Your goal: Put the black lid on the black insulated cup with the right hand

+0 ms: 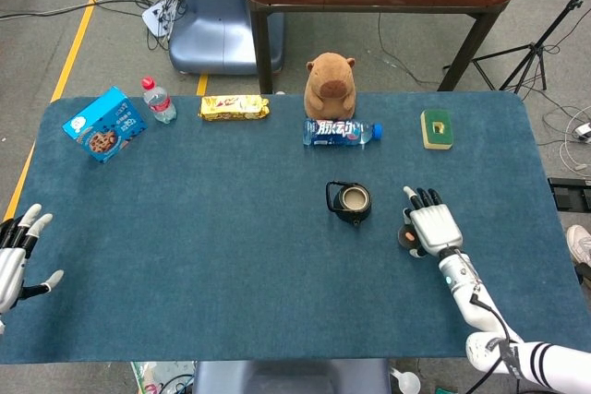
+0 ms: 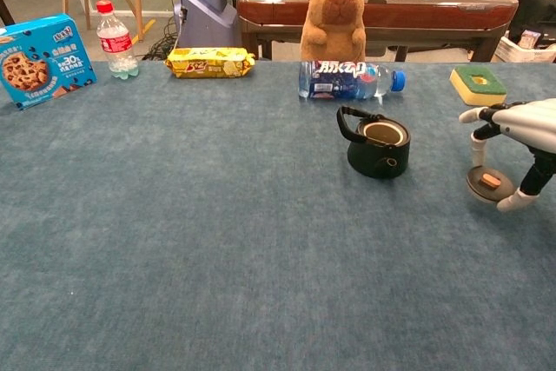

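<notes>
The black insulated cup (image 1: 351,202) (image 2: 378,147) stands open-mouthed near the table's middle, its carry loop pointing left. To its right, my right hand (image 1: 432,228) (image 2: 521,141) arches over the black lid (image 2: 486,184) (image 1: 405,236). It pinches the lid between the thumb below and a finger on the far rim. The lid is tilted and looks slightly off the cloth, with an orange spot on its face. The hand and the cup are apart. My left hand (image 1: 18,251) hovers open at the table's left edge, holding nothing.
Along the far side stand a blue cookie box (image 1: 104,124), a small red-capped bottle (image 1: 158,100), a yellow snack pack (image 1: 234,108), a capybara plush (image 1: 331,85), a lying water bottle (image 1: 340,132) and a green sponge (image 1: 437,128).
</notes>
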`<state>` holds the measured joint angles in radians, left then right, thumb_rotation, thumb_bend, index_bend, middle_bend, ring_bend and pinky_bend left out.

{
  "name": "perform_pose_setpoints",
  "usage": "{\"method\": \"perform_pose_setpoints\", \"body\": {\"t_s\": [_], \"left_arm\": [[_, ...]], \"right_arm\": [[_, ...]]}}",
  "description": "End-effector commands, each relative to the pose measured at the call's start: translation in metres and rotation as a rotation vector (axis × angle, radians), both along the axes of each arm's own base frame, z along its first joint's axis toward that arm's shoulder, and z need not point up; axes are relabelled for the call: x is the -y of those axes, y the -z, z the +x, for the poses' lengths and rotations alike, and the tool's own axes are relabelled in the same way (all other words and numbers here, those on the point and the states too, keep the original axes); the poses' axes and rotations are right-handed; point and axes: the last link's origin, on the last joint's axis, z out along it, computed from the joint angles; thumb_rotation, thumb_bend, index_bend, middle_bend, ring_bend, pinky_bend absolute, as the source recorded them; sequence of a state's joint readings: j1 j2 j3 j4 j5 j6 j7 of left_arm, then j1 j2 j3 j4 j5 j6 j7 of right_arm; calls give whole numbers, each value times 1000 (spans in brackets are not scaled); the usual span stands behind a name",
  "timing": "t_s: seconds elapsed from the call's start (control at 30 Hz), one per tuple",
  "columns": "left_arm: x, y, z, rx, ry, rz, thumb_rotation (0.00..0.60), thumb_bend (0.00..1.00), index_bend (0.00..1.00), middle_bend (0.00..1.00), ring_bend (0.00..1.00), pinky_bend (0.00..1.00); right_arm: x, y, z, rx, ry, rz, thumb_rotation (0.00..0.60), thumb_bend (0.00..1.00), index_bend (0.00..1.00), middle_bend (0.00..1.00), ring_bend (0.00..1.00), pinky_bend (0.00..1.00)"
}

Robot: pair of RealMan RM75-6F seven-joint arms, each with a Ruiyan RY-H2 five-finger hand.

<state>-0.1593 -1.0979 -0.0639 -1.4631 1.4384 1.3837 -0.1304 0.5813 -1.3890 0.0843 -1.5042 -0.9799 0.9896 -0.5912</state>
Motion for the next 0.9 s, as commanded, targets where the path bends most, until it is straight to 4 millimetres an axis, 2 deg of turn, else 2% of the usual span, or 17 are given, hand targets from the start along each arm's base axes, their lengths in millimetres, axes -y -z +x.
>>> {"method": "perform_pose_setpoints", "body": {"t_s": [0.03, 0.3, 0.9], "left_arm": [[0, 0, 0, -1, 0, 1, 600, 219, 97, 0, 0, 0], [-1, -1, 1, -2, -1, 0, 600, 219, 97, 0, 0, 0], [-4, -7, -8, 8, -26, 7, 600, 219, 97, 0, 0, 0]], "right_arm": [[3, -7, 7, 6, -10, -12, 600, 83, 481, 67, 0, 0], [13, -13, 24, 44, -22, -18, 600, 83, 481, 67, 0, 0], [61, -5, 64, 76, -41, -24, 600, 82, 481, 67, 0, 0]]}}
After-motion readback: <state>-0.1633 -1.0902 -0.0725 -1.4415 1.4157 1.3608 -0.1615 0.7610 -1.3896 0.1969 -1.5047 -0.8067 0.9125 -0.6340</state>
